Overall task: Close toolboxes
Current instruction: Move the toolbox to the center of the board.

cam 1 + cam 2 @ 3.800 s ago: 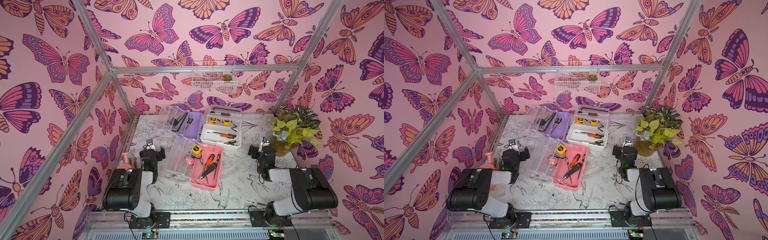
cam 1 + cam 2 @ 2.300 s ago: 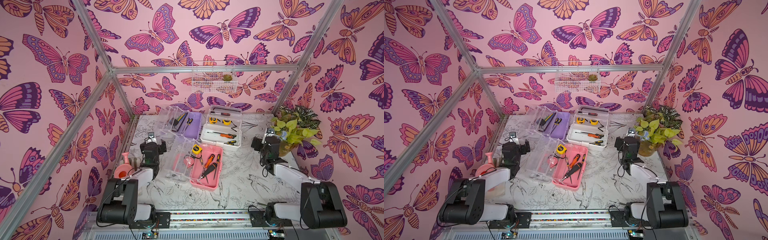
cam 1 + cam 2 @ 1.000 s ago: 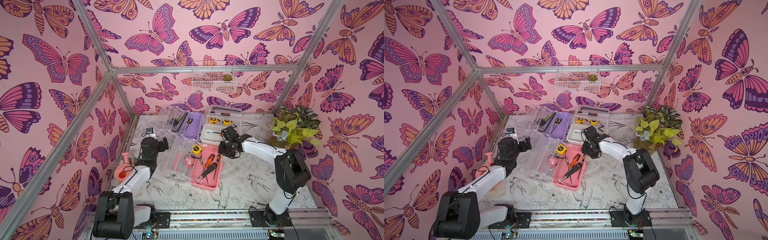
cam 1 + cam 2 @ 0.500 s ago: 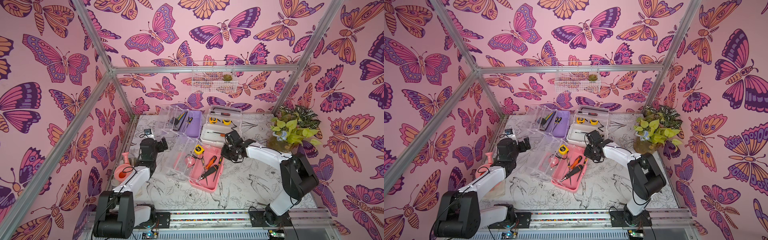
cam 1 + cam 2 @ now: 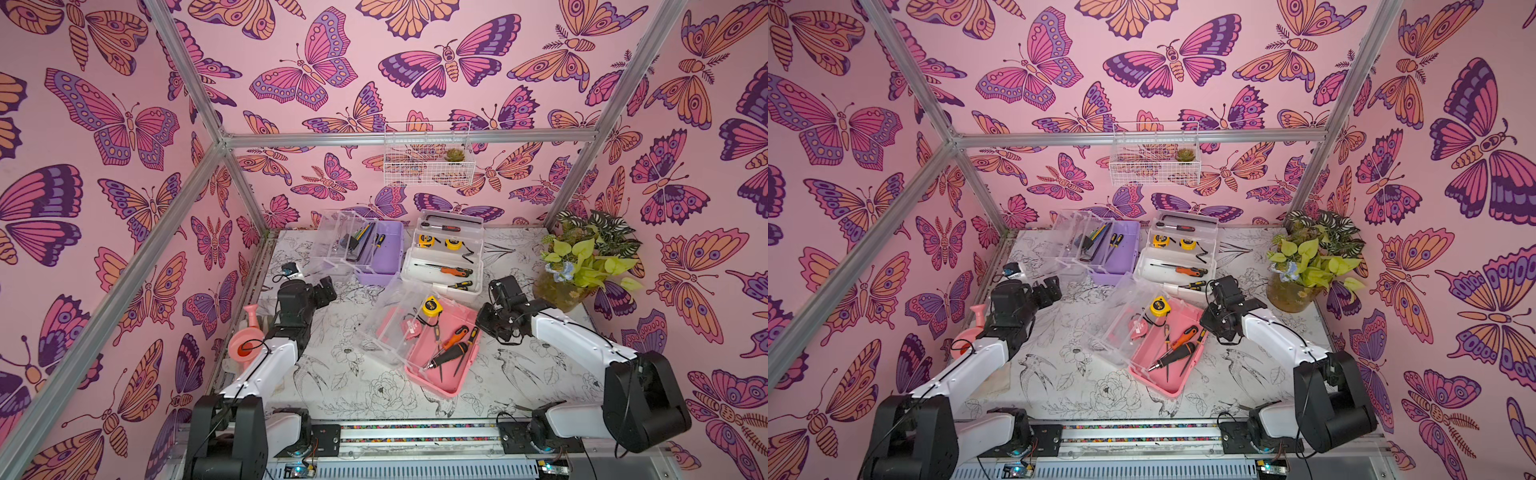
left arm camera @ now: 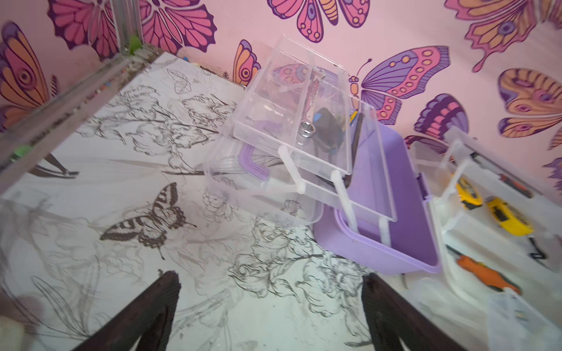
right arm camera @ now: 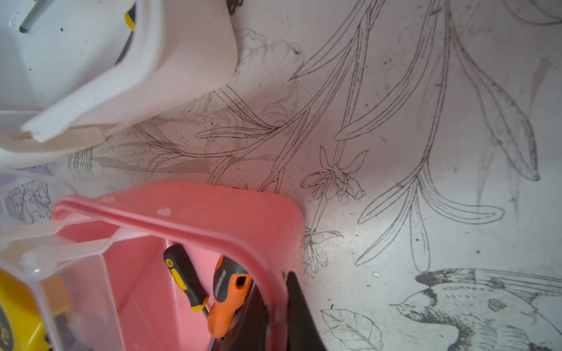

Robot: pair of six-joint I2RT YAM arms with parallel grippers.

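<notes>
1. Three toolboxes stand open on the flower-printed tabletop [image 5: 365, 386]. Clock directions are read in the top views, with 12 o'clock at the back wall.
2. The pink toolbox [image 5: 440, 382] sits near the centre, its long side skewed. Its clear lid and tray are folded out toward 9 o'clock.
3. The right tool [image 7: 275, 291] is pressed together on the pink toolbox's rim at the 3 o'clock side. One finger is inside the wall and one outside, as the right wrist view shows.
4. An orange-handled screwdriver [image 7: 228, 291] lies in the pink base just beside that grip. A yellow tape measure [image 5: 431, 306] rests in the clear tray.
5. The purple toolbox [image 5: 382, 257] stands at about 11 o'clock, its clear trays fanned out toward the left wall and holding dark tools.
6. The white toolbox [image 5: 465, 293] sits at 12 o'clock, just beside the purple one, with tape measures and screwdrivers inside.
7. The left tool [image 6: 270, 275] hangs over the tabletop at about 10 o'clock. Its fingers are spread wide and hold nothing, and it is near the purple toolbox but apart from it.
8. A potted plant [image 5: 590, 257] fills the 2 o'clock corner and a pink watering can [image 5: 247, 345] stands at the 9 o'clock edge.
</notes>
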